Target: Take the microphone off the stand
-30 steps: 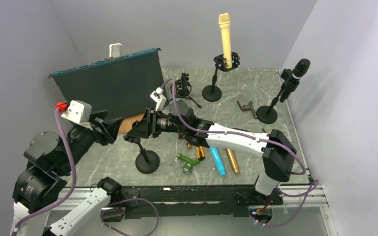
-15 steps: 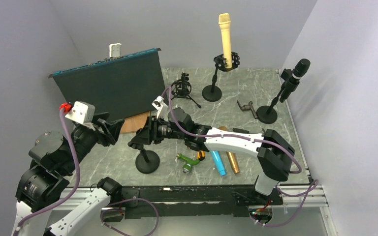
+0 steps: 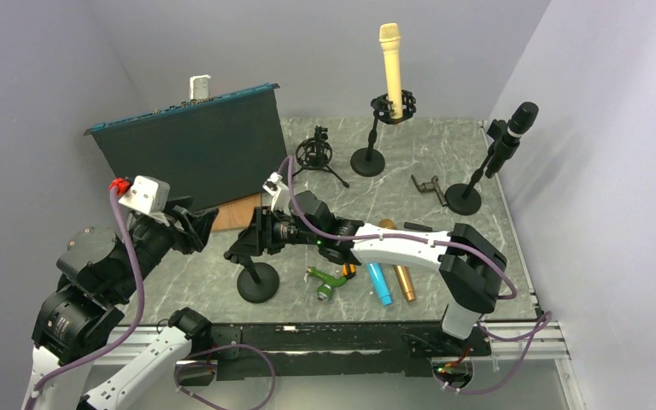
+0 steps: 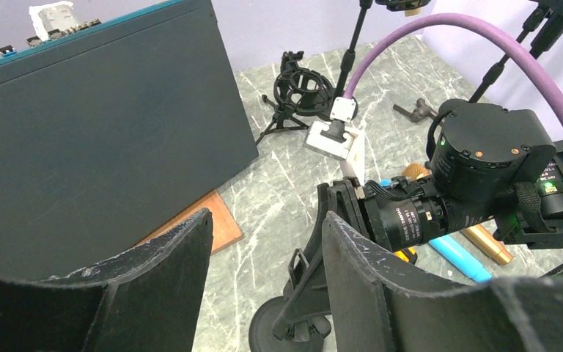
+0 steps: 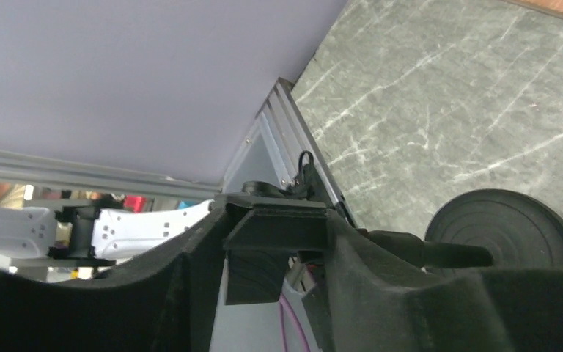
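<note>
My right gripper (image 3: pixel 243 241) is part open around the black clip (image 5: pixel 275 242) at the top of a short stand, whose round base (image 3: pixel 258 283) sits near the table's front left. No microphone shows in that clip. The base also shows in the right wrist view (image 5: pixel 506 227). My left gripper (image 3: pixel 198 224) is open and empty just left of this stand; in the left wrist view (image 4: pixel 264 235) the stand (image 4: pixel 315 286) stands beside its right finger. A beige microphone (image 3: pixel 390 58) stands in a stand at the back. A black microphone (image 3: pixel 514 126) sits in a stand at the right.
A dark upright panel (image 3: pixel 192 149) stands at the back left with a brown board (image 3: pixel 231 213) at its foot. Loose blue (image 3: pixel 377 280) and gold (image 3: pixel 401 278) microphones and a green tap-shaped clip lie front centre. A small black tripod mount (image 3: pixel 316 154) and a loose clip (image 3: pixel 430 184) lie further back.
My right gripper has moved lower at the stand's clip. My left gripper has barely moved.
</note>
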